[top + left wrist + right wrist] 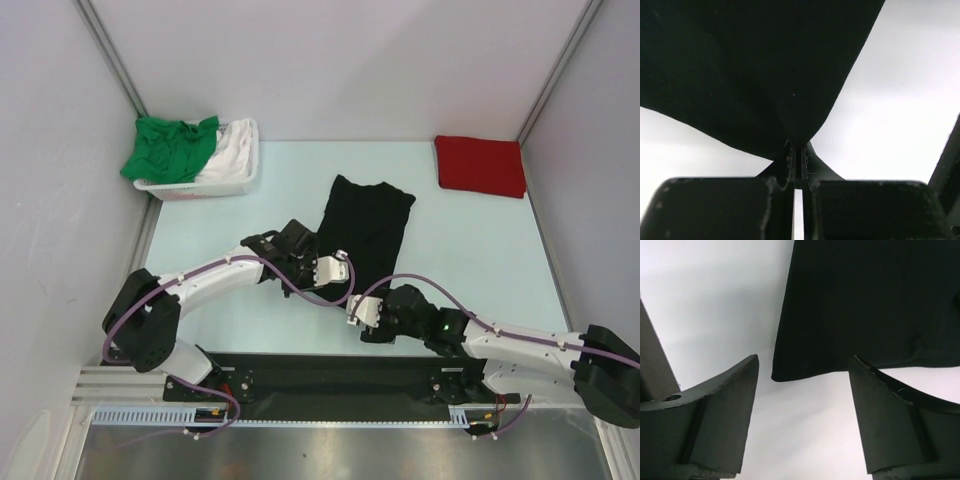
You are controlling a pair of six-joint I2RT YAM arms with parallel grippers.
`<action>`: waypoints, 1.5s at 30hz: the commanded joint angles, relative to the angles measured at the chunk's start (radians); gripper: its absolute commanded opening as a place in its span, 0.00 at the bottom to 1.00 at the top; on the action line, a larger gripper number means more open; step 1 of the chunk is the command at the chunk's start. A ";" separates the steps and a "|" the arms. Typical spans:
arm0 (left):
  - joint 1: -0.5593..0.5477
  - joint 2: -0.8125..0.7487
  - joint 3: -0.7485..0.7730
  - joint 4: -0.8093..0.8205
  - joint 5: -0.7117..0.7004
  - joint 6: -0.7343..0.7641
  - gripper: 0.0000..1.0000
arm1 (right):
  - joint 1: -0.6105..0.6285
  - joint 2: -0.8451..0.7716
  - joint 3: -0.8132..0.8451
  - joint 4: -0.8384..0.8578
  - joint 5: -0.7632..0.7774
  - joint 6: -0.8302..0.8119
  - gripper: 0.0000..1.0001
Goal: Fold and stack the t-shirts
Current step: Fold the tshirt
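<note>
Basket [200, 188] holds green shirt [165, 150] and white shirt [232, 148] (left hand [798, 152] pinches black shirt [365, 225], right hand [804, 360] wide).

We see black t-shirt [365, 225] at centre, flat, long axis toward 1 o'clock. Red t-shirt [480, 165] at 2 o'clock, folded rectangle. Green t-shirt [170, 150], white t-shirt [232, 150] crumpled together at 10 o'clock.

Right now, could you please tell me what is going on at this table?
A t-shirt folding job is under way. The left tool is shut on an edge of the black t-shirt, which lies partly spread in the middle of the table. The right tool is open just short of the shirt's near corner, holding nothing. A red t-shirt sits folded at the far right, while the green t-shirt and white t-shirt lie crumpled in the basket at the far left.
</note>
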 commanded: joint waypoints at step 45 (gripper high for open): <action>0.192 0.323 0.838 -0.451 0.095 -0.025 0.00 | -0.620 0.083 0.511 -0.412 -0.444 0.054 0.00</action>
